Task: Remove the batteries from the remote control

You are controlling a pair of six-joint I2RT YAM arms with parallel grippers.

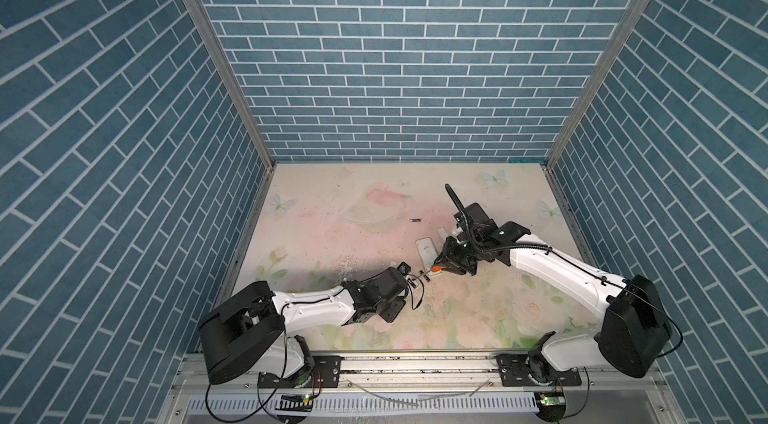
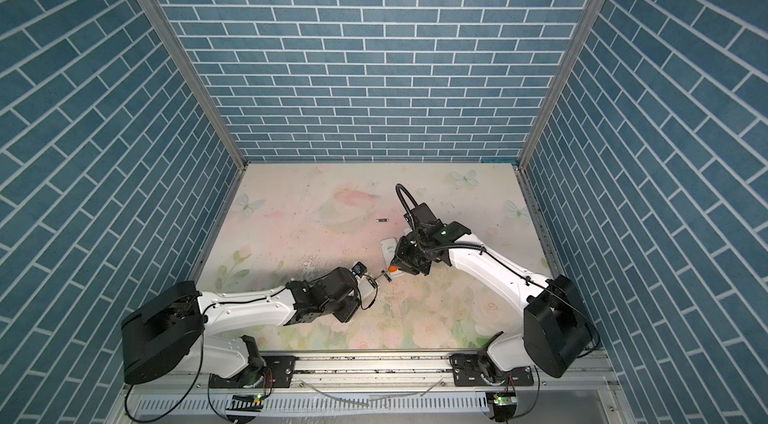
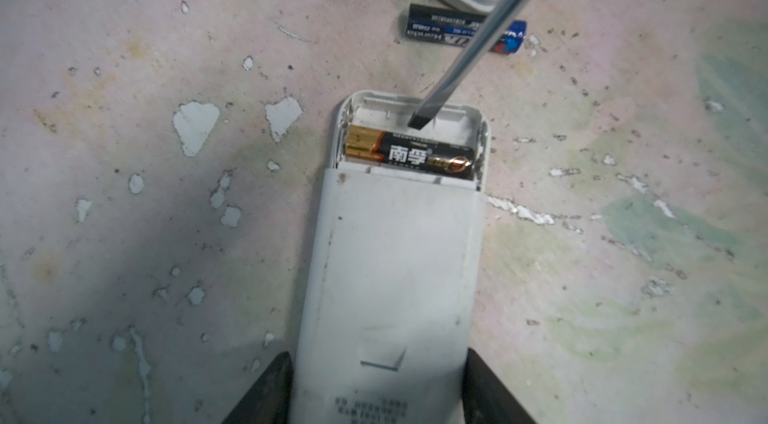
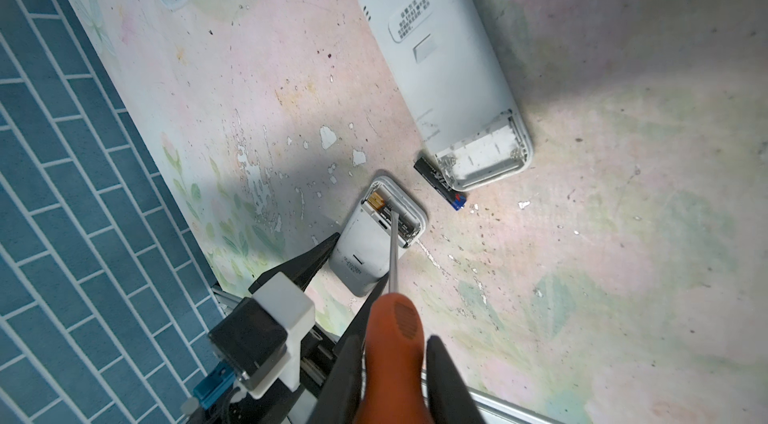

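My left gripper (image 3: 378, 359) is shut on a small white remote control (image 3: 395, 268), one finger on each long side. Its battery bay is uncovered. One slot holds a black battery with a gold end (image 3: 411, 154); the slot beside it is bare. My right gripper (image 4: 395, 345) is shut on an orange-handled screwdriver (image 4: 392, 314). The screwdriver's flat blade (image 3: 478, 40) has its tip in the bare slot, just beside the battery. In both top views the two grippers (image 1: 409, 280) (image 1: 442, 264) meet at mid-table.
A larger white remote (image 4: 440, 60) lies face down with its battery bay open and nothing in it. A black-and-blue battery (image 4: 440, 183) rests against its end. Another battery (image 1: 415, 219) lies alone farther back. A white piece (image 1: 444, 231) sits behind the right gripper.
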